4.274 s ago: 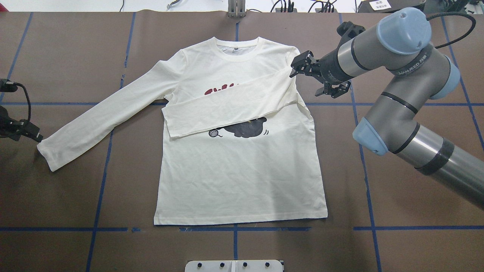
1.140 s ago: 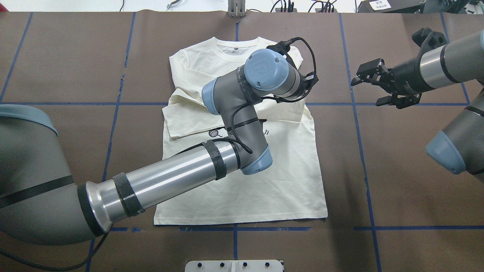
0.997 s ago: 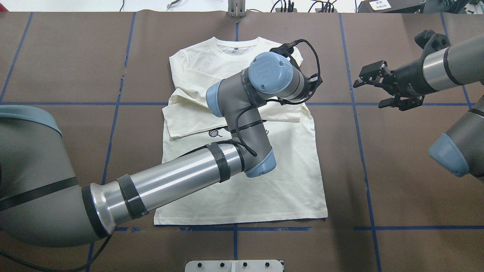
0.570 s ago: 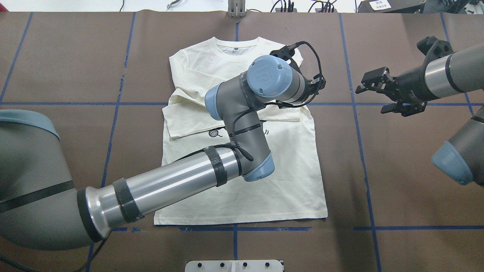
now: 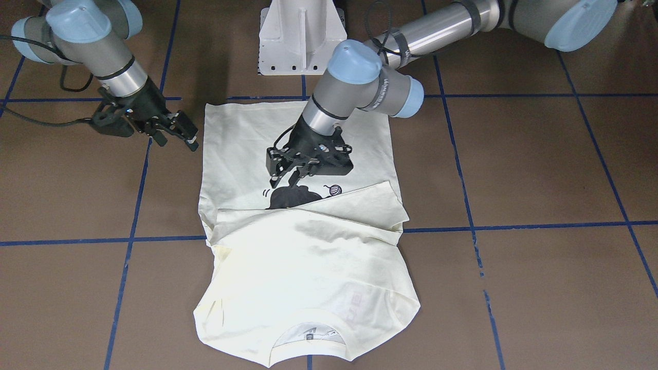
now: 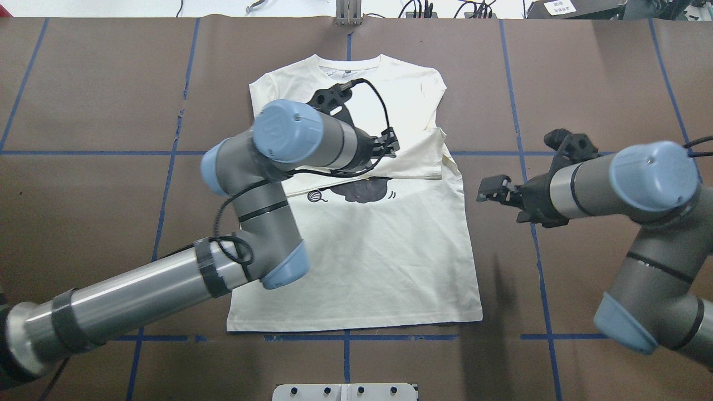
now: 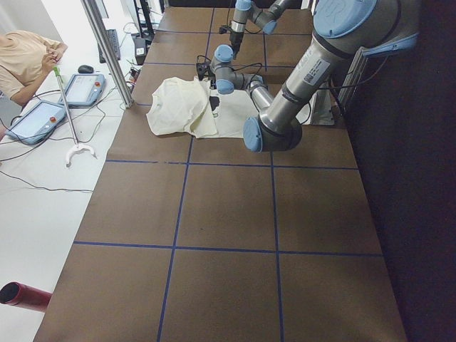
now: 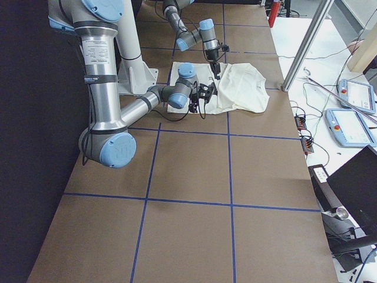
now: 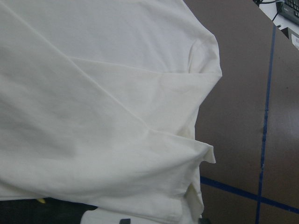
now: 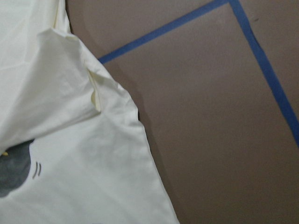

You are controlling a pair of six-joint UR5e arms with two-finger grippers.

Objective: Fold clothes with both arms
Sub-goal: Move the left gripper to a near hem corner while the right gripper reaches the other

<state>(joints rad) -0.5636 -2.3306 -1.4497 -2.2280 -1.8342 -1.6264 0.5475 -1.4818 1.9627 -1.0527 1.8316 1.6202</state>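
One cream shirt (image 6: 362,262) lies flat in the middle of the overhead frame, collar toward the top edge and hem toward the bottom. It is soft, lightly creased knit cloth, and both long sleeves are folded across the chest in overlapping bands. Below them show one black cat print (image 6: 359,190) and one small yarn ball (image 6: 316,195). The table (image 6: 83,83) is matte brown, crossed by blue tape lines (image 6: 83,152). One white pedestal (image 5: 300,31) stands at the top centre of the front view. Two tubular silver-grey arms with pale blue caps each carry one black gripper. The left gripper (image 5: 284,181) hangs over the cat print with its fingers spread and nothing between them; contact with the cloth cannot be judged. The right gripper (image 5: 177,140) sits off the shirt's edge at the upper left of the front view, fingers wide apart and empty.
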